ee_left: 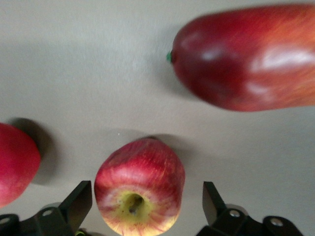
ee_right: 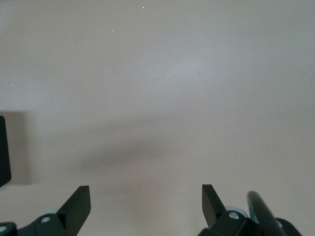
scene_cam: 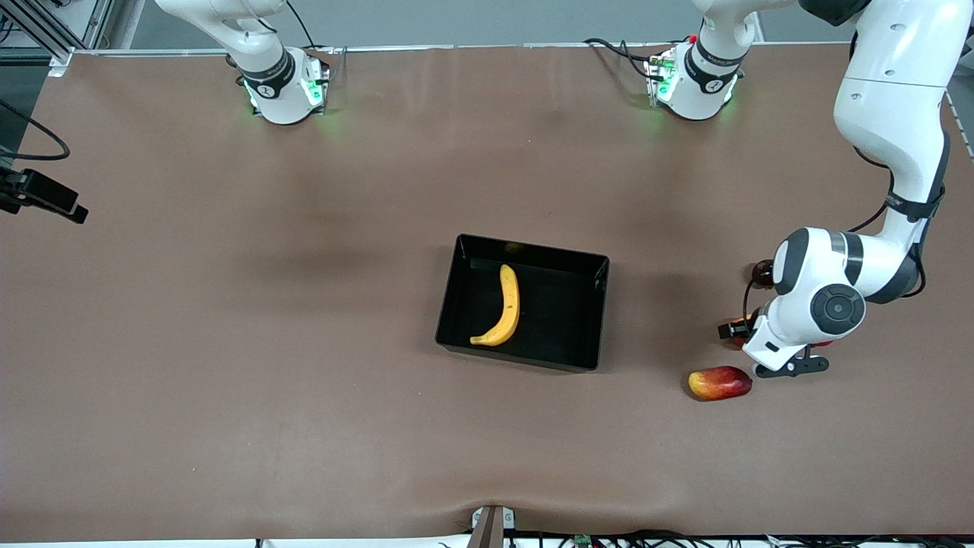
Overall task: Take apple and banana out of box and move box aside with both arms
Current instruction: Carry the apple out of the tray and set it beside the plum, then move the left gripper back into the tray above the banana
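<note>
Worktop (scene_cam: 228, 342): brown matte sheet, slightly rippled at the edge nearest the front camera.

Box (scene_cam: 533, 253) at centre: black rectangular plastic, low walls, glossy inside. Banana (scene_cam: 506, 308) inside it, long, curved, smooth yellow, lying flat on the floor of the box.

Apple (ee_left: 140, 187) at 3 o'clock of the box in the front view, on the worktop, mostly hidden there by the left wrist. Round, red-streaked, yellowish around the stem pit.

Left gripper (ee_left: 147, 189) low over the apple, fingers spread to either side of it, gaps visible on both sides.

Mango (scene_cam: 719, 383), oblong, glossy red and yellow, at 4 o'clock of the box. Plain red round fruit (ee_left: 15, 162) just beside the apple.

Right gripper (ee_right: 145, 194) waiting over bare worktop, fingers spread, nothing between them.
</note>
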